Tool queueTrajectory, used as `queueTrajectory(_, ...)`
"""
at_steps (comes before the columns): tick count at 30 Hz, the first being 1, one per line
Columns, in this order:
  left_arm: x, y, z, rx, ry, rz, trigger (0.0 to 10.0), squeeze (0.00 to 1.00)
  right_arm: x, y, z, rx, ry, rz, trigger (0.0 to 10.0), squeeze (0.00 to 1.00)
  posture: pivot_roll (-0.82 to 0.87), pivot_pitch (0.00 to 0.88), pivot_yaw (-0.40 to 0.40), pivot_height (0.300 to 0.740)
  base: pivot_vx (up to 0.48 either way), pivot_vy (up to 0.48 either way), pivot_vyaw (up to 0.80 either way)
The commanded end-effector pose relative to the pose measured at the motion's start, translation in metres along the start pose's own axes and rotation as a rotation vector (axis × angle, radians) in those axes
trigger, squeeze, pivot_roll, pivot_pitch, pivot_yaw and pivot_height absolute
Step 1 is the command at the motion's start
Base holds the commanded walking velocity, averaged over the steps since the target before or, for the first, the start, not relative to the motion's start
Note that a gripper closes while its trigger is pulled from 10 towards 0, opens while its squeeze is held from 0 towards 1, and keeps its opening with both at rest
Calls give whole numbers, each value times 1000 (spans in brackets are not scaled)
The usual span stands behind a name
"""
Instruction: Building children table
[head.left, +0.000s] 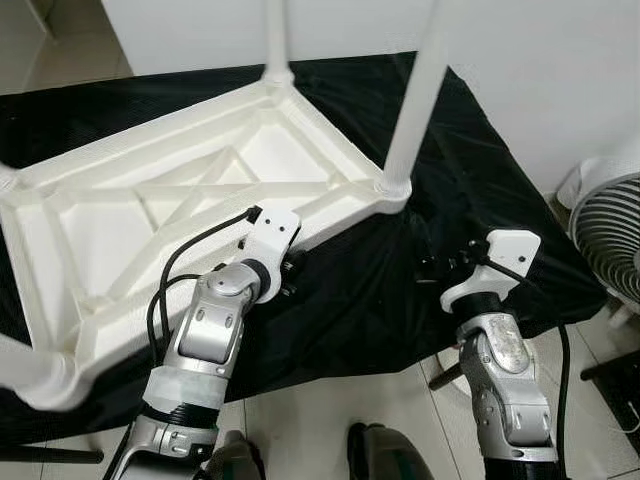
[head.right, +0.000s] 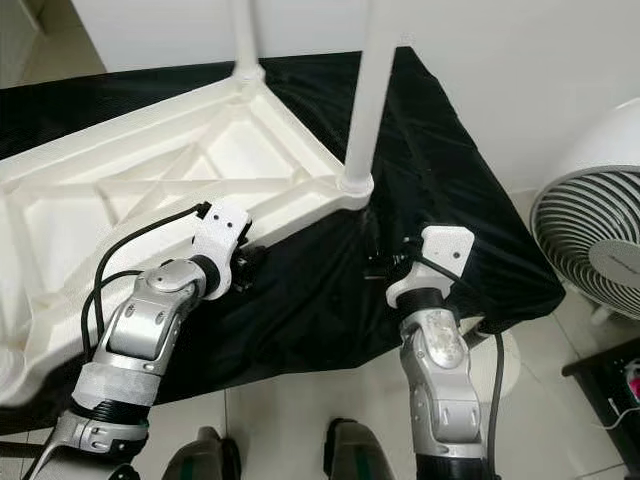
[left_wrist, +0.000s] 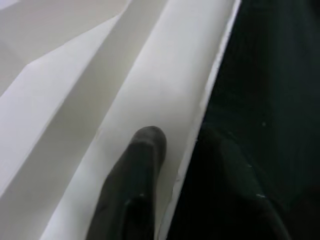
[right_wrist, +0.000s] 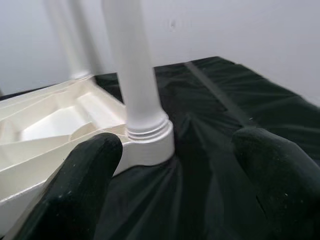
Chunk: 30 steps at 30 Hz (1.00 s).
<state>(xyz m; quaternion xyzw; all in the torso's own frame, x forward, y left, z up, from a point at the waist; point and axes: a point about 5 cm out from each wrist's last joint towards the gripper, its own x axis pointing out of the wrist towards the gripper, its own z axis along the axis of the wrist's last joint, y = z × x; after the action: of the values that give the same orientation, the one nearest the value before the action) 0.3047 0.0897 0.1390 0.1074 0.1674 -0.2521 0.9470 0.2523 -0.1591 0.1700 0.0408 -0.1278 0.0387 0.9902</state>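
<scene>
1. Jaws: the right gripper (right_wrist: 175, 185) stands open, its two black fingers well apart and holding nothing. The left gripper (left_wrist: 175, 175) straddles the near rim of the tabletop, one finger (left_wrist: 132, 185) on the white plastic and the other on the cloth side; whether it clamps the rim cannot be told.
2. Position of the work: the white children's tabletop (head.left: 150, 200) lies upside down on a black cloth (head.left: 400, 290), ribbed underside up.
3. Done: the near right leg (head.left: 415, 95) stands upright in its corner socket (right_wrist: 147, 145), collar seated. A far leg (head.left: 277, 35) is also upright in its socket. White leg pieces show at the two left corners; their seating cannot be confirmed.
4. Right gripper location: near the socketed leg, not touching it.
5. Judgement: assembly appears largely complete. Remaining work likely consists of checking each leg is firm and turning the table upright.
6. Bystander item: a white fan (head.right: 590, 245) stands on the floor to the right.
</scene>
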Motion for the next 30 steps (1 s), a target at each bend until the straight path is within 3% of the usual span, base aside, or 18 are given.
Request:
queueTrajectory(1,-5,29,-25,-4,112,415,0,0,1,0,-3,-6,14,-6,10000,0,-83,133,30,740,0,0,0)
queueTrajectory(8,-1,37,-21,-3,90,459,0,0,5,3,-1,0,3,-6,10000,0,-84,136,27,740,0,0,0)
queueTrajectory(17,15,45,-17,33,59,473,0,0,7,6,2,10,-15,-19,10000,0,-98,146,45,740,0,0,0)
queueTrajectory(30,15,82,-36,115,122,552,0,0,2,4,4,11,-28,-69,10000,0,-121,151,86,740,0,0,0)
